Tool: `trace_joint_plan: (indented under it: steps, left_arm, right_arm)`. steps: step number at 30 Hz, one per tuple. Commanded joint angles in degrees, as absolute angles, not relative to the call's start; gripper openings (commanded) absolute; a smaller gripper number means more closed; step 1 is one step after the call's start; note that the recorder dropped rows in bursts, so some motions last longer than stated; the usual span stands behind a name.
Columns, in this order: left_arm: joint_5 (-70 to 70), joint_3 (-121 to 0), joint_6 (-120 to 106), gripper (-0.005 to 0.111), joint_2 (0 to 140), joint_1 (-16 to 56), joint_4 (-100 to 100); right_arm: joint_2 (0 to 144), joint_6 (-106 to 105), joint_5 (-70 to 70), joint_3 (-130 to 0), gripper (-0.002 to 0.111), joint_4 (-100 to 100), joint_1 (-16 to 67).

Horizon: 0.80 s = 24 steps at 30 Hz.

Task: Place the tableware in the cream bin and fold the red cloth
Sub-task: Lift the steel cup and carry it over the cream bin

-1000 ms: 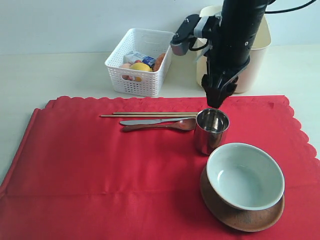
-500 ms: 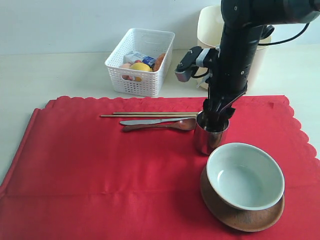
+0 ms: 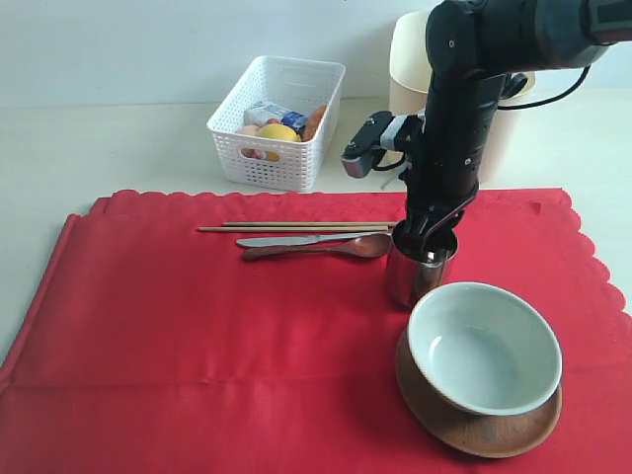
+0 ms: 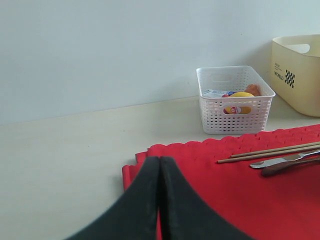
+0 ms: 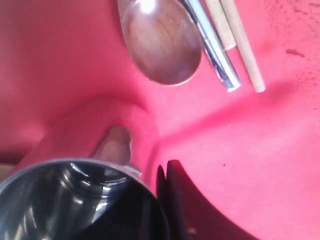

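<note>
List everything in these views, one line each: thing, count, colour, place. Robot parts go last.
table: one, pale, under everything
red cloth: one, red, spread flat on the table
white basket: one, white, beyond the cloth, holding food
cream bin: one, cream, beyond the cloth, partly behind the right arm
chopsticks: two, light wood, side by side on the cloth
knife: one, metal, beside the chopsticks
spoon: one, dark wood, beside the knife
steel cup: one, shiny, upright on the cloth
bowl: one, pale green-white, on the wooden plate
wooden plate: one, brown, on the cloth
left claw: one, black, shut, empty
right claw: one, black, shut on the cup's rim
</note>
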<state>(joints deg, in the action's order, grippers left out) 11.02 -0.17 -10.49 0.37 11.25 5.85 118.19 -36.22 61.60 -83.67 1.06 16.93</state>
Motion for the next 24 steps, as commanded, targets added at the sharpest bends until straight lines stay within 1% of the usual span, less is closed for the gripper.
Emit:
trace_joint_plan:
  steps: [1,14,24]
  left_arm:
    - [11.0,0.0,-10.4,0.001,0.0,11.6,5.9]
    - [11.0,0.0,-10.3,0.001,0.0,11.6,5.9]
    - [11.0,0.0,-10.4,0.001,0.0,11.6,5.9]
  right_arm:
    - [118.1,-36.4,61.4,-83.6,0.000,1.6,16.7]
    - [116.8,-35.8,62.8,-85.7,0.000,1.6,16.7]
    - [109.8,-35.4,63.1,-90.8,0.000,4.5,16.7]
